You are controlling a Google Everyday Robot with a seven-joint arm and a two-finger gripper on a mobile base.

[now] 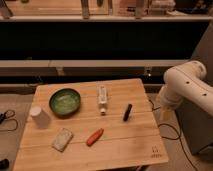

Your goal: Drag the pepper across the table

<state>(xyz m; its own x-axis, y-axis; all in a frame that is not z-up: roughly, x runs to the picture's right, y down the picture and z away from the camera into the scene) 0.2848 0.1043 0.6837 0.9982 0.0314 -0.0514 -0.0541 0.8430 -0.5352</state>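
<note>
1. Table (125,145): a square top of light wooden planks. It fills the near half of the view and carries items 3 to 9.

2. My arm (182,80): white and jointed, at the right edge of the scene, just beyond the table's right side and above floor level. My gripper shows faintly at the arm's tip, pointing down, but I cannot tell whether it is wide, narrow or holding anything.

3. Green bowl (51,102): round, on the far left part of the table.

4. White tube (102,97): lying flat near the far middle, just right of the bowl, with its cap end pointing toward the near side.

5. White cup (39,116): at the left edge, near side of the bowl.

6. Pale rectangular block (62,139): lying flat, near left, what it is unclear.

7. Pepper (94,136): orange-red and elongated, lying on the near middle of the table. It sits just right of the block, apart from it, and is well apart from my arm.

8. Black marker-like stick (127,112): lying right of centre, between the tube and the table's right edge.

9. Dark logo (154,151): a small mark at the near right corner.
</note>
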